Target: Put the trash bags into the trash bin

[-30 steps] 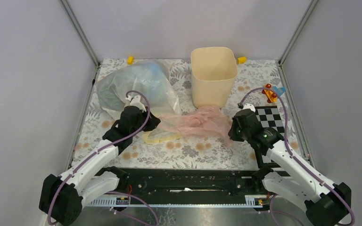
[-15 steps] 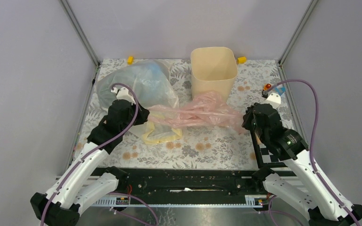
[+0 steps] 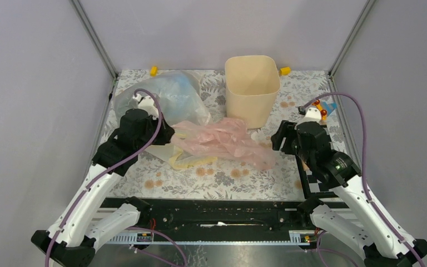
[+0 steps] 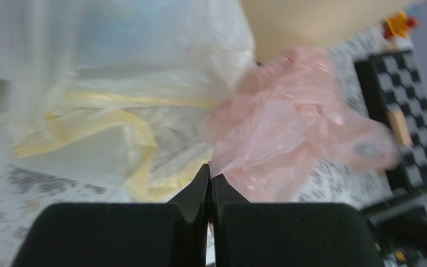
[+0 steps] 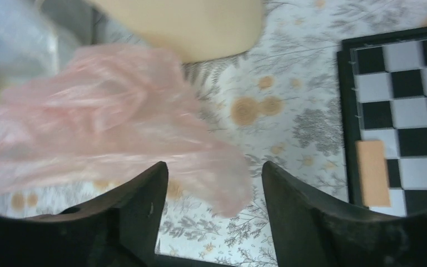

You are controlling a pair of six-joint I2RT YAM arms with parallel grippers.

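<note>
Cream-beige, squarish and lidless, the plastic trash bin [image 3: 248, 108] stands upright toward the far edge of the flowered tablecloth [image 3: 239, 181]. The pale pink trash bag [image 3: 222, 142], thin crinkly translucent plastic, is outside the bin, spread just in front of it and stretched between our two arms.

Our left gripper [image 3: 167, 135] is at the bag's left end. From the left wrist camera we see its black fingers [image 4: 189, 203] pressed together, with a corner of the pink film running right into their tips, so we have the bag pinched there. Behind and to the left of that corner lie the pale yellow bag [image 4: 117, 139] and the bluish-clear bag [image 4: 144, 39], both on the cloth.

Our right gripper [image 3: 277, 143] is at the bag's other end, its jaws standing wide apart. From the right wrist camera, the loose tail of the pink bag reaches into the gap between the two fingers [image 5: 139, 200], nearer their tips, and neither finger presses on it. To the right of this gripper lies the black-and-white checkered board [image 5: 400, 111], well clear of the bag.
</note>
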